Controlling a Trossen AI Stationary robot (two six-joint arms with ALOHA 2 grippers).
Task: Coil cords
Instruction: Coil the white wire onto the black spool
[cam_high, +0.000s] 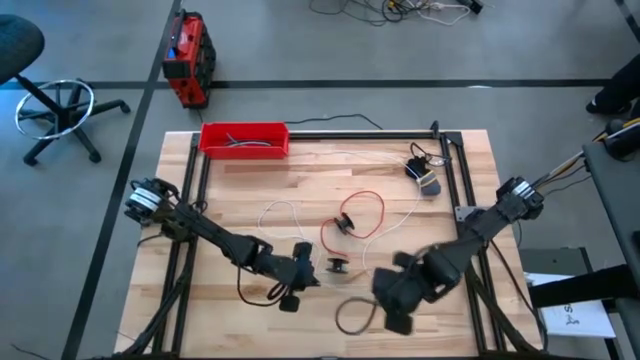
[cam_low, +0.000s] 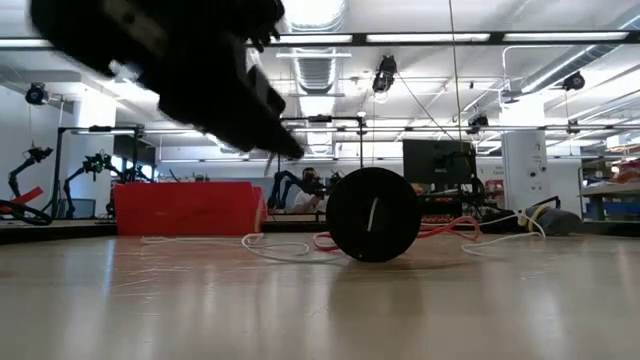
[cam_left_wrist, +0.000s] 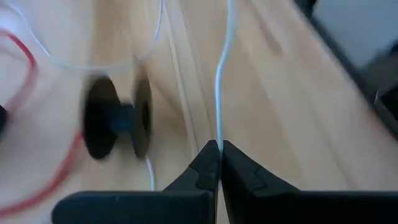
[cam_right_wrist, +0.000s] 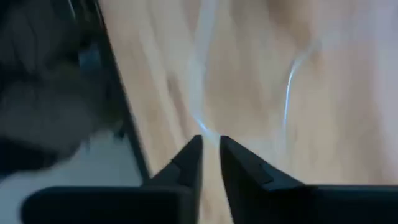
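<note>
The white cord (cam_high: 283, 207) lies in loose curves across the middle of the table. The red cord (cam_high: 368, 214) forms a loop beside it, with a black disc (cam_high: 346, 224) inside the loop. A black spool (cam_high: 338, 264) stands on its rims near the table's middle and also shows in the low view (cam_low: 373, 215). My left gripper (cam_high: 300, 268) is just left of the spool, shut on the white cord (cam_left_wrist: 219, 93). My right gripper (cam_high: 396, 298) is near the front edge; its fingers stand a narrow gap apart, with a white cord (cam_right_wrist: 204, 74) running up to the tips. My left gripper pinches the white cord (cam_left_wrist: 218, 138) between its two fingertips, at one strand. The cord runs straight away from the tips over the wood. My right gripper: I cannot tell whether its fingertips (cam_right_wrist: 194, 148) touch the white cord between them.
A red tray (cam_high: 244, 138) with dark grey cables stands at the far edge. A small black-and-white device (cam_high: 424, 176) lies at the far right. Dark cable loops lie near the front, one (cam_high: 350, 315) by the right gripper and one (cam_high: 255, 293) by the left.
</note>
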